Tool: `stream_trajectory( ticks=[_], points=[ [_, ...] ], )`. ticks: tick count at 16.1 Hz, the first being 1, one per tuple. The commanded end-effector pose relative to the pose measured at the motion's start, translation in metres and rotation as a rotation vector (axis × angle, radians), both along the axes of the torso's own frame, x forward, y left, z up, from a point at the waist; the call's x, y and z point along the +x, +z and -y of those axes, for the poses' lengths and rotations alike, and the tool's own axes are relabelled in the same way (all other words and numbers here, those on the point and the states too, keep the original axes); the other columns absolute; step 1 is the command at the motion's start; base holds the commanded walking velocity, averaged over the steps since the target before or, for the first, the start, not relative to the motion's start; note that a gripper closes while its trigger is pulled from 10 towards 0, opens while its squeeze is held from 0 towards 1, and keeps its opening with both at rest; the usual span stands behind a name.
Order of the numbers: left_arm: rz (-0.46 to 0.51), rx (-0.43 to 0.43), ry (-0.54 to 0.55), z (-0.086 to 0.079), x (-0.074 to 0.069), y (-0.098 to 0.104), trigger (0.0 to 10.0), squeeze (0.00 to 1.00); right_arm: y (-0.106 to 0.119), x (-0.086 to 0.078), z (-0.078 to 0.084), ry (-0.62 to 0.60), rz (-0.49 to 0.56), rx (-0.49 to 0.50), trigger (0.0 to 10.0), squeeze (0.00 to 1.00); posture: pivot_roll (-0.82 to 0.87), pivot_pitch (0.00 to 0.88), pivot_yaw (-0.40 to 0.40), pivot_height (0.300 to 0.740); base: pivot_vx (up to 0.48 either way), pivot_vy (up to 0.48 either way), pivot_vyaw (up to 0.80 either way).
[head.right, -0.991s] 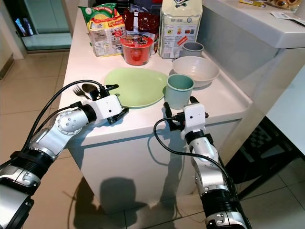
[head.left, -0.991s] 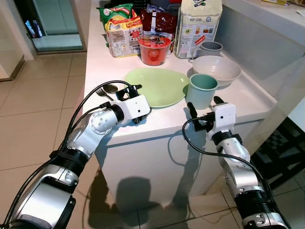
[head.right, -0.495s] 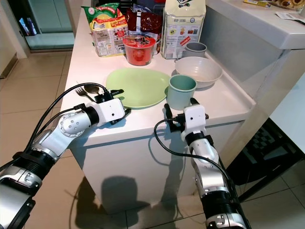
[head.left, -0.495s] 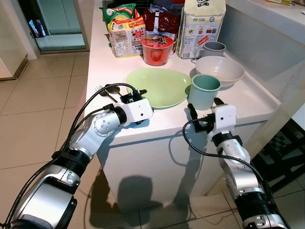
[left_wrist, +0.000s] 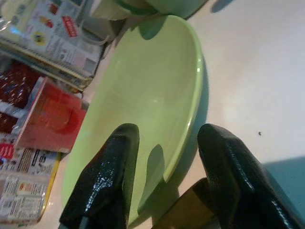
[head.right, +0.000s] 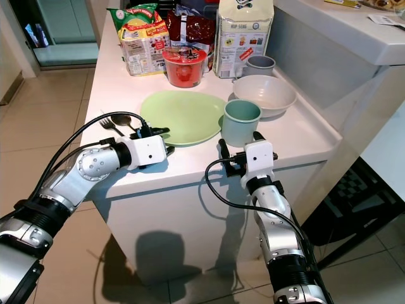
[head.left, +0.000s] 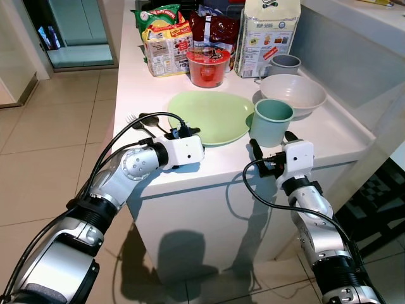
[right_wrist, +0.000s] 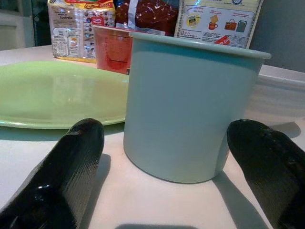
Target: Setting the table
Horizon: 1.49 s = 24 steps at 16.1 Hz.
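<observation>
While the mint cup (head.right: pixel 240 122) stands just beyond it, the right end effector (head.right: pixel 239 144) gapes wide.

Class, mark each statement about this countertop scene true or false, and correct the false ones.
1. The right gripper has closed its jaws on the pale teal cup. False: the jaws stand open on either side, apart from it.
2. The left gripper has its jaws astride the round light green plate's rim. True.
3. The red plastic tub sits on the plate. False: it stands behind it.
4. A metal fork and spoon lie left of the plate. True.
</observation>
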<state>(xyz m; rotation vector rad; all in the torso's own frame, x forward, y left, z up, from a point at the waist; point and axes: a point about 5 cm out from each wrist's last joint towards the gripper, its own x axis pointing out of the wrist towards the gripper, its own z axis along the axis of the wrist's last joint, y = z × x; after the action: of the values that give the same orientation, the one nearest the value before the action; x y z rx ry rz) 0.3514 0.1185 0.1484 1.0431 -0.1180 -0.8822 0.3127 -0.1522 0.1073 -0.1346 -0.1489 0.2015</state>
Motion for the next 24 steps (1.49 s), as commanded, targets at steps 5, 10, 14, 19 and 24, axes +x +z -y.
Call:
stream_trajectory(
  ticks=[5, 10, 14, 19, 24],
  points=[
    [-0.126, 0.166, -0.022, 0.005, -0.008, -0.036, 0.0, 0.0, 0.004, 0.0, 0.001, -0.005, 0.012, 0.004, 10.0, 0.0, 0.08, 0.0, 0.001, 0.74, 0.0, 0.0, 0.0],
    [-0.12, 0.188, -0.027, 0.016, -0.006, -0.039, 0.0, 0.0, 0.004, 0.0, 0.0, -0.005, 0.009, 0.003, 10.0, 0.0, 0.07, 0.0, 0.003, 0.74, 0.0, 0.0, 0.0],
    [-0.139, 0.183, -0.037, 0.021, -0.009, -0.046, 0.0, 0.0, 0.004, -0.001, 0.0, -0.005, 0.008, 0.004, 10.0, 0.0, 0.07, 0.0, 0.004, 0.74, 0.0, 0.0, 0.0],
    [-0.177, 0.061, 0.013, 0.024, -0.008, -0.045, 0.0, 0.0, 0.003, -0.002, 0.0, -0.006, 0.004, 0.005, 10.0, 0.0, 0.07, 0.0, 0.006, 0.74, 0.0, 0.0, 0.0],
    [-0.064, 0.012, -0.018, 0.03, -0.003, -0.019, 0.0, 0.0, 0.002, -0.003, 0.0, -0.007, -0.001, 0.006, 10.0, 0.0, 0.07, 0.0, 0.01, 0.74, 0.0, 0.0, 0.0]
  ],
)
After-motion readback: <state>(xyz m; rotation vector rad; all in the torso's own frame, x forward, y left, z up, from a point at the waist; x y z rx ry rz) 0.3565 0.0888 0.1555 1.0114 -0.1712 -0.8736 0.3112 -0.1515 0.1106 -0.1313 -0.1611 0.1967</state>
